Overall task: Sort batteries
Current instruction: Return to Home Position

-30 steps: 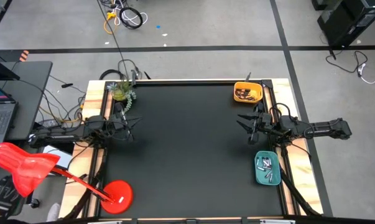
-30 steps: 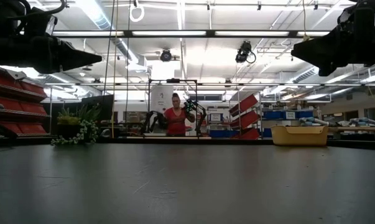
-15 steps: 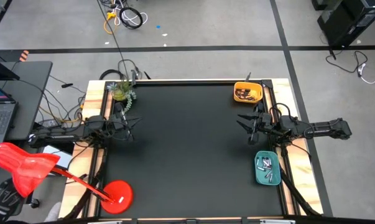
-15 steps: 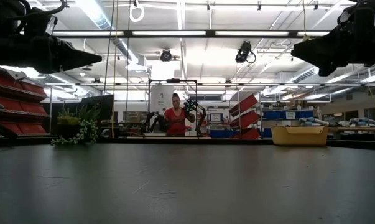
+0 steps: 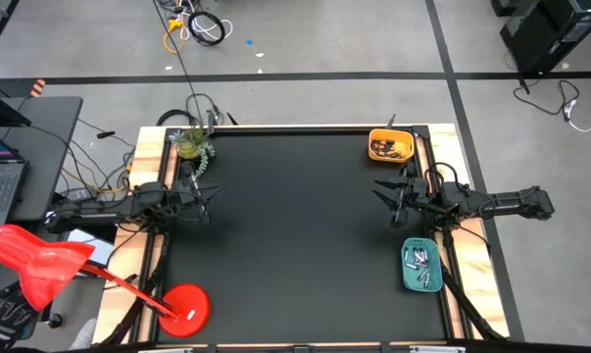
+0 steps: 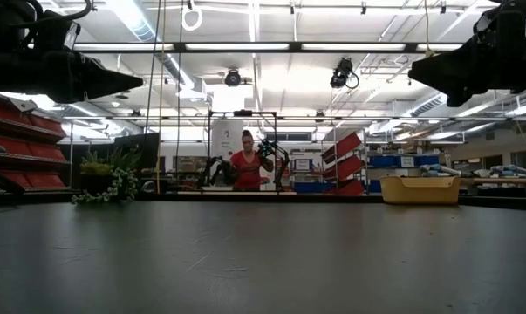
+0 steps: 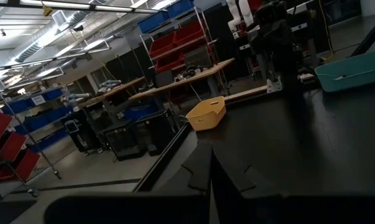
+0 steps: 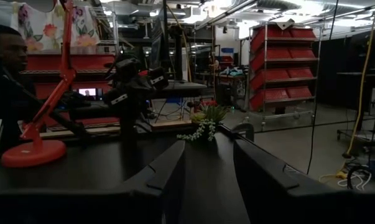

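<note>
Right gripper (image 5: 385,197): fingers spread apart with nothing between them, held above the table (image 5: 295,235) just inside its right edge and pointing toward the centre. Left gripper (image 5: 209,194): fingers closed against each other on nothing, as the left wrist view shows, held above the left edge opposite. Both arms sit raised and drawn back, which suits a return to rest.

Batteries: silver batteries (image 5: 419,263) lie in the teal tray (image 5: 433,286) by the right edge, toward the near corner. Darker batteries (image 5: 386,148) lie in the yellow tray (image 5: 373,137) at the far right corner. No battery is seen on the bare table top, though a dark-bodied one would be hard to pick out against it.

Hazards, as judged:
(a) The right gripper hangs between the two trays and near both. A retreat that dips or swings sideways could catch a rim with an open finger, shifting the tray or tipping out sorted batteries.
(b) The teal tray sits close to the table's edge, so a small push could send it off.
(c) The left gripper is near the plant (image 5: 192,144) at the far left corner, and a wide swing could snag its trailing stems.
(d) An overlooked battery on the table would leave the sort unfinished.

The red lamp (image 5: 183,303) at the near left corner is well apart from either arm
</note>
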{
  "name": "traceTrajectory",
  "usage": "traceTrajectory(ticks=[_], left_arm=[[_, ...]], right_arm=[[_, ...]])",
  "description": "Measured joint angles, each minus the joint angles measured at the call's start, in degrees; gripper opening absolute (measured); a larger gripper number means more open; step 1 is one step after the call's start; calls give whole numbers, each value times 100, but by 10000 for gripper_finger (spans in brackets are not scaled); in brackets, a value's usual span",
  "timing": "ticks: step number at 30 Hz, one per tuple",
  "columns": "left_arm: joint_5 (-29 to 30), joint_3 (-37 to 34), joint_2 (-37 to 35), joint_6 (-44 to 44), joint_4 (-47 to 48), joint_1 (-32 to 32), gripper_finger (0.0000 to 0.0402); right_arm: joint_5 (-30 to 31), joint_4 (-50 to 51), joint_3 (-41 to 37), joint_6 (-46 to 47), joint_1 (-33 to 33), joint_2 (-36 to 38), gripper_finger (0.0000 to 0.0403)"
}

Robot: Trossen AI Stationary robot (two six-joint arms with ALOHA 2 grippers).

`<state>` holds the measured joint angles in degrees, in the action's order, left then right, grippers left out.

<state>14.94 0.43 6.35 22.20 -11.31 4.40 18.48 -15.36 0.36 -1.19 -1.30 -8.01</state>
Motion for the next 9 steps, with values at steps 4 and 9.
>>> traceTrajectory(ticks=[4, 9], left_arm=[[0, 0, 0, 0, 0, 0, 15], [0, 0, 0, -2, 0, -1, 15]], right_arm=[[-2, -1, 0, -2, 0, -2, 142], [0, 1, 0, 0, 0, 0, 144]])
